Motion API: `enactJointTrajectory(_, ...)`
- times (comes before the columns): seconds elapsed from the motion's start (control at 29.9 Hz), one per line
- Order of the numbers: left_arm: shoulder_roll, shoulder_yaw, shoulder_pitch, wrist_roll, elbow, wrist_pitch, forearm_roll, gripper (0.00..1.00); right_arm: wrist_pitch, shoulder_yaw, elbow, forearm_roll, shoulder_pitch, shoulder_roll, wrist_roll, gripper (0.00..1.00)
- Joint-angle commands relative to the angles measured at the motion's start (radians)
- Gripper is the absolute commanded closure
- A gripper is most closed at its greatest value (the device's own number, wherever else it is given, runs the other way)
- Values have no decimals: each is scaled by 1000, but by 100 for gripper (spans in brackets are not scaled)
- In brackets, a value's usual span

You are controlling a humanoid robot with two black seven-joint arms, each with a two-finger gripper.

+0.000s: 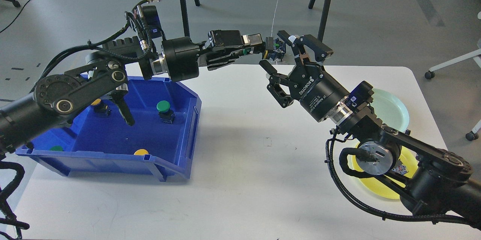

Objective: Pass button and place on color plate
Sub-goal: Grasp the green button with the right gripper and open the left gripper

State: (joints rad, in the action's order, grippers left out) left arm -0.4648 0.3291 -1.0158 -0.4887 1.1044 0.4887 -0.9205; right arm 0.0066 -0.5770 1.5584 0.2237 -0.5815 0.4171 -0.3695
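Observation:
My left gripper (pixel 258 47) reaches out over the table's far edge, shut on a green button (pixel 244 51) whose black contact block (pixel 273 49) sticks out past the fingertips. My right gripper (pixel 277 53) is open. Its upper finger (pixel 300 44) is above and behind the block and its lower finger (pixel 271 71) is below it. The jaws stand around the block without closing on it. A pale green plate (pixel 392 110) and a yellow plate (pixel 379 191) lie at the right, partly hidden by my right arm.
A blue bin (pixel 180 157) at the left holds a green button (pixel 162 107), a yellow button (pixel 94 101), another green one (pixel 56 148) and another yellow one (pixel 141 152). Chair and tripod legs stand on the floor beyond the table.

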Motion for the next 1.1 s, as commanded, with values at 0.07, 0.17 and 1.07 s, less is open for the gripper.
enactJointTrajectory(0.07,0,-1,0,0,0,0,0,90,-2,0,-3,0,-6,0,1,67)
enactJointTrajectory(0.17,0,-1,0,0,0,0,0,90,-2,0,-3,0,-8,0,1,68)
enactJointTrajectory(1.07,0,2,-1,0,-3,0,26,20,-33,-209,-1,-64,162,14,-2,98)
